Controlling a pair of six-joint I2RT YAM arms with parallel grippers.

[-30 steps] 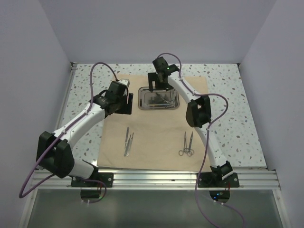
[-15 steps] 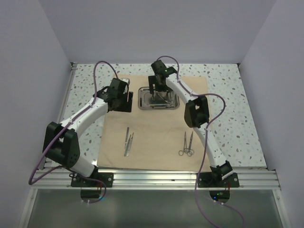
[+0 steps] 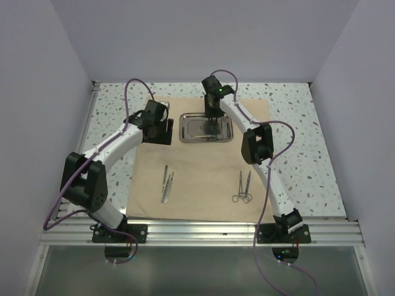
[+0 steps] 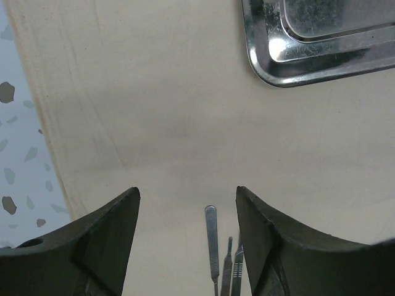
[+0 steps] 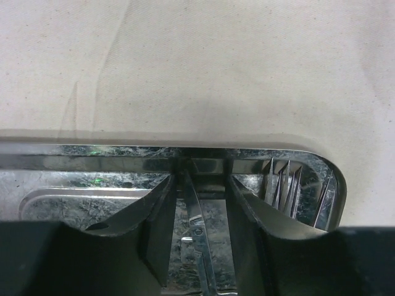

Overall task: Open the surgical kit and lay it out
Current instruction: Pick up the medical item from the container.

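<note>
Our right gripper (image 5: 200, 185) stands narrowly parted, its fingers (image 5: 157, 234) lowered into the steel tray (image 5: 92, 151). They straddle a slim steel instrument (image 5: 196, 240) that runs along the gap. A sliver of space shows on either side of it, so we are around it, not pinching it. Beyond the tray's rim the beige cloth (image 5: 216, 68) fills the upper half of that wrist view.

Our left gripper (image 4: 186, 192) is spread wide and holds nothing. It hangs over bare cloth, with a corner of the tray in the upper right of its view. The ends of a few slim steel tools (image 4: 212, 246) show at the bottom edge between its fingers.

From overhead, the tray sits at the upper centre of the cloth, and the left gripper is just to its left, apart from it. The slim tools lie toward the cloth's lower left and two ring-handled instruments (image 3: 239, 182) toward its lower right. The cloth lies spread flat on the speckled table (image 3: 296, 154).
</note>
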